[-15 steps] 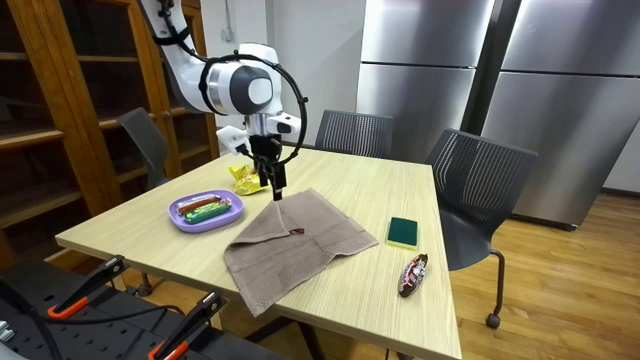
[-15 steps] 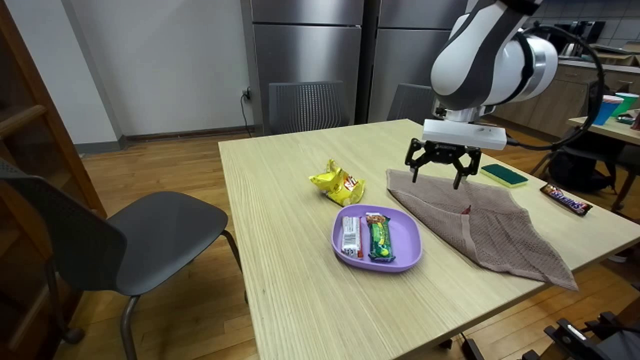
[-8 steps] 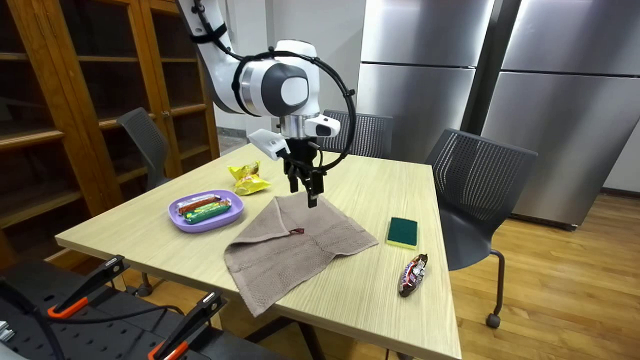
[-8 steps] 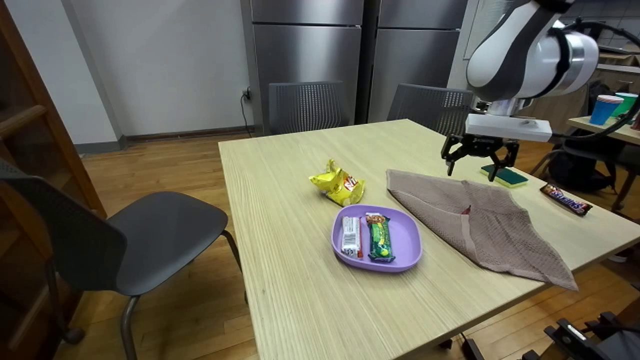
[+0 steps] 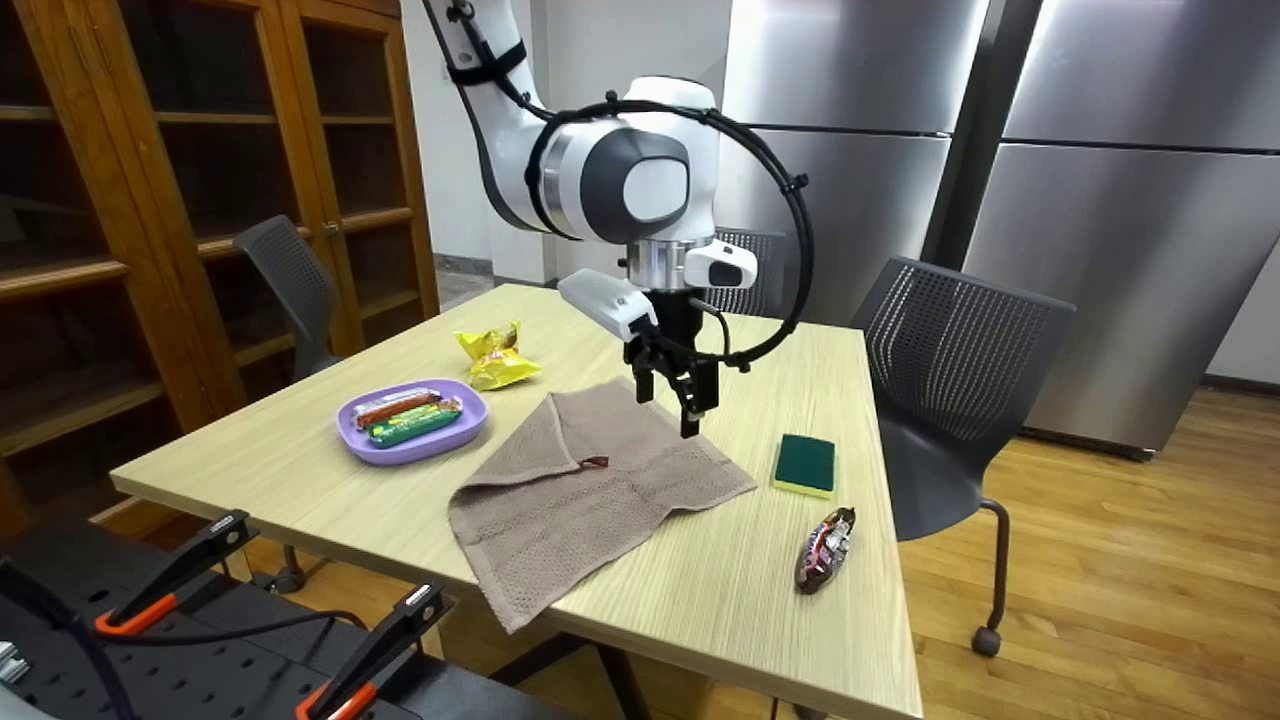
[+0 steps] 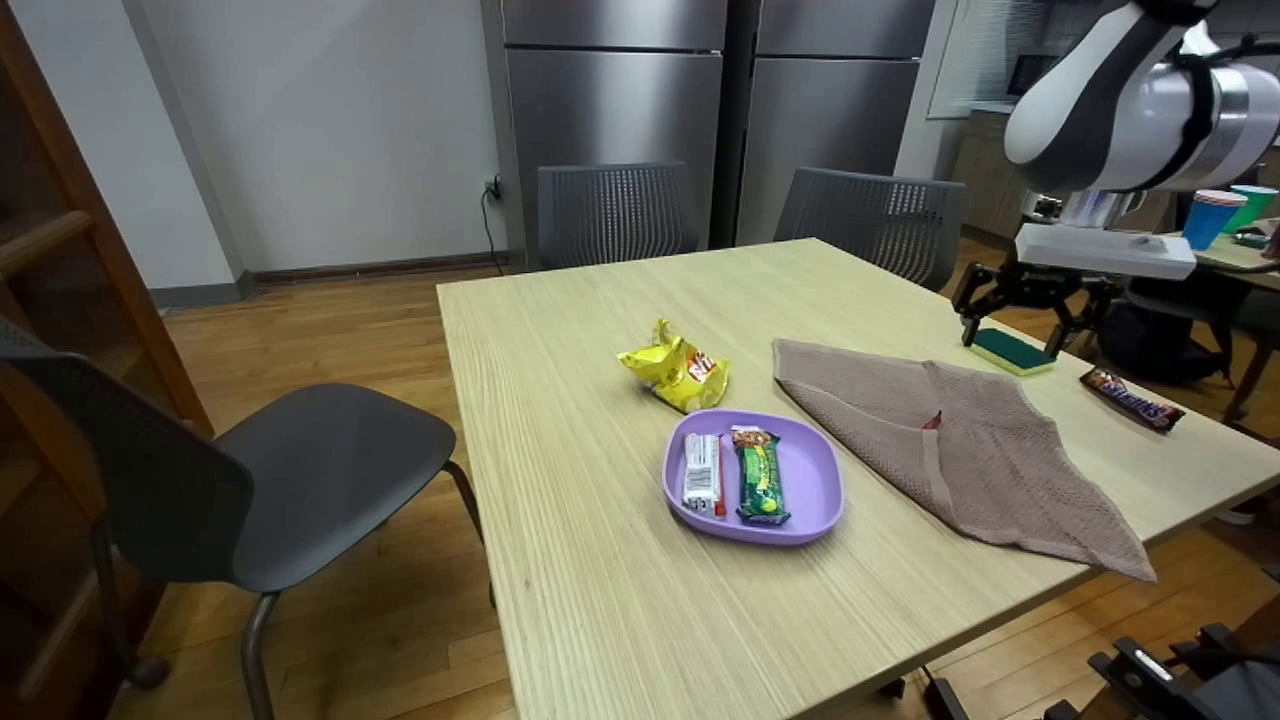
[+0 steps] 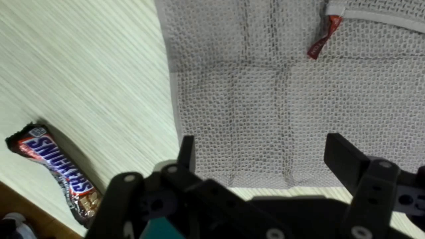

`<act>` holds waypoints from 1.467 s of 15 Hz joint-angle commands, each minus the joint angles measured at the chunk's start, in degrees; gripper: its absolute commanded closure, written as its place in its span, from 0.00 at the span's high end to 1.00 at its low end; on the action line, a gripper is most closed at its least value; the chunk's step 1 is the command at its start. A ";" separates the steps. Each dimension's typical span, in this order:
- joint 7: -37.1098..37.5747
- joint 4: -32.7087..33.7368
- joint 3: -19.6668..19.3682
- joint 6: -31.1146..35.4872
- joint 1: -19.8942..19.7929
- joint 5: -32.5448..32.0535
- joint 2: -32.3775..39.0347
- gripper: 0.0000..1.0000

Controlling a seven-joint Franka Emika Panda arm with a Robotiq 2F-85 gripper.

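Towel [image 7: 232, 116] under spread hand [image 7: 260, 144], tag [image 7: 318, 47] lettering only in wrist view, plate [image 6: 814, 475] only in both exterior views

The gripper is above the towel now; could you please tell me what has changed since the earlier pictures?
The gripper has moved rightward in both exterior views, toward the sponge; it is still open, with nothing taken or let go. The towel, purple plate, yellow bag, sponge and Snickers bar stayed put.

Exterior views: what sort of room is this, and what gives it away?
Probably a break room or shared kitchen: both exterior views show two stainless-steel refrigerators and gray perforated-back chairs at a light wood-grain table.
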 commanded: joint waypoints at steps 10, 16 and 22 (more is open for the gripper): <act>-8.03 3.94 -0.44 -0.80 -8.41 2.86 1.72 1.00; -10.16 7.38 0.04 -0.87 -13.18 5.48 4.97 1.00; -11.90 10.45 0.20 -0.98 -16.20 6.35 8.44 1.00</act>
